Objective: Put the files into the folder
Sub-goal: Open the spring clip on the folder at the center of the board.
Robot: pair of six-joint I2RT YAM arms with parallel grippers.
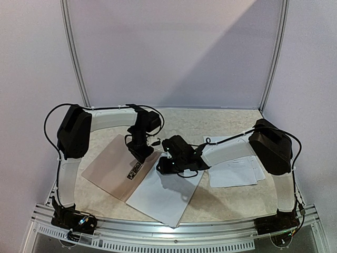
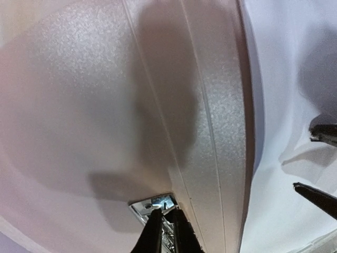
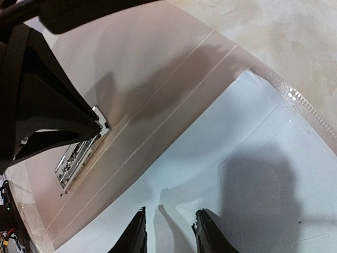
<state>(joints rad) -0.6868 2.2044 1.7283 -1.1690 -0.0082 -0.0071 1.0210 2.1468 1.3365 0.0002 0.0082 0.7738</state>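
The brown-tan folder [image 1: 110,166] lies open and flat at the left of the table, its small metal clip [image 1: 135,170] near the middle crease. A blank white sheet [image 1: 163,197] lies against the folder's right edge. My left gripper [image 1: 140,157] points down at the clip; in the left wrist view its fingers [image 2: 167,213] stand almost together, pinching the clip's [image 2: 155,203] end. My right gripper [image 1: 165,164] hovers low over the white sheet [image 3: 253,174], open and empty [image 3: 168,221]. More printed files [image 1: 234,169] lie at the right under the right arm.
The table's metal front rail [image 1: 174,232] runs along the near edge. White walls close the back and sides. The two grippers are close together over the folder's crease; the right one's fingertips [image 2: 318,192] show in the left wrist view.
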